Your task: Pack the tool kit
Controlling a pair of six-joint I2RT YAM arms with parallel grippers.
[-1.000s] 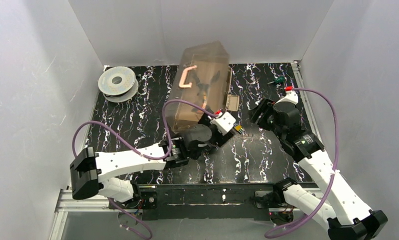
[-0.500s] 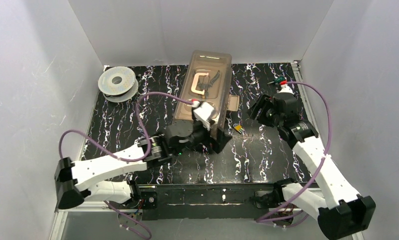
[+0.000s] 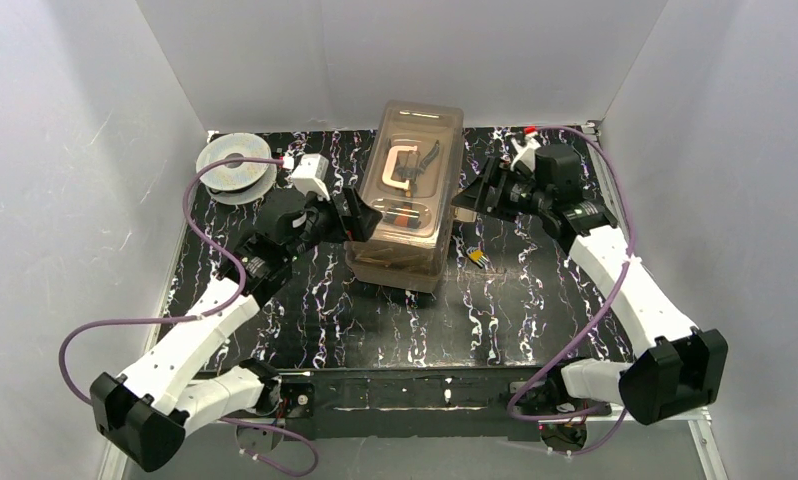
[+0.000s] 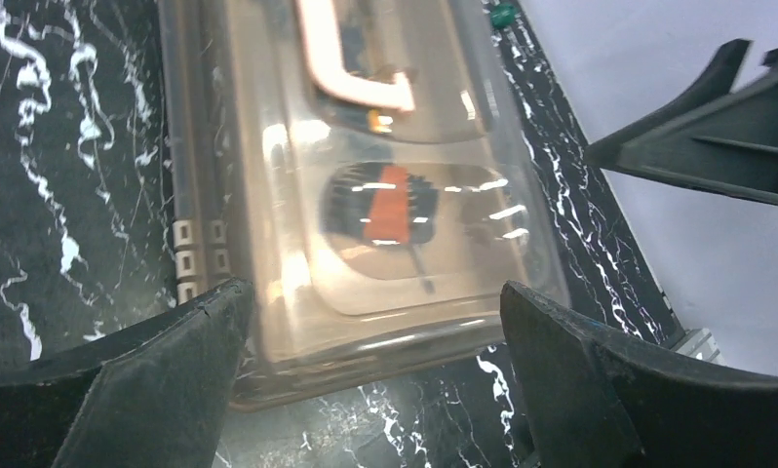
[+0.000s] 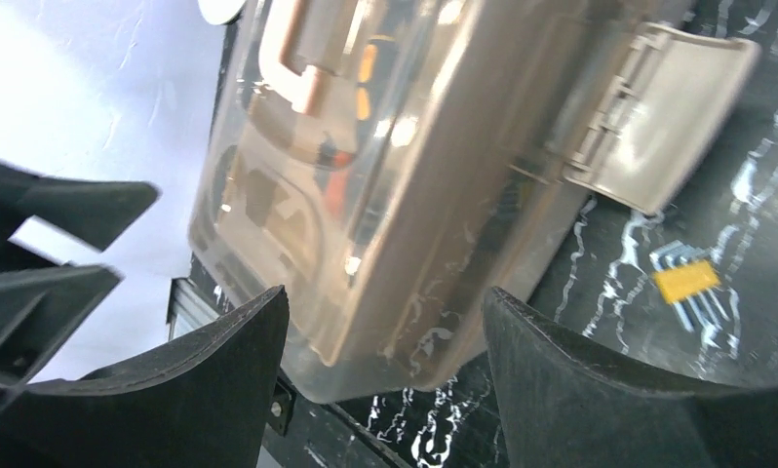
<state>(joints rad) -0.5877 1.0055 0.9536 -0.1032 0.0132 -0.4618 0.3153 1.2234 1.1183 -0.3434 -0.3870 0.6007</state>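
Observation:
The tool kit (image 3: 407, 205) is a tan box with its smoky lid down and a cream handle (image 3: 399, 166) on top, standing mid-table. Orange tools (image 4: 385, 203) show through the lid. My left gripper (image 3: 361, 216) is at the box's left side, open, with the box's near corner (image 4: 366, 331) just beyond its fingertips (image 4: 175, 375). At the right side of the box my right gripper (image 3: 475, 196) is open too, close to the side latch (image 5: 648, 127). In the right wrist view the box (image 5: 395, 195) fills the space past the spread fingers (image 5: 219, 380).
A grey wire spool (image 3: 233, 167) lies at the back left. A yellow hex key set (image 3: 477, 258) lies on the black marbled table (image 3: 535, 310) right of the box, also in the right wrist view as the hex keys (image 5: 687, 283). White walls enclose three sides.
The lid came down onto the box. My left arm swung from the box's front round to its left side and opened. My right gripper moved in toward the box's right side and widened.

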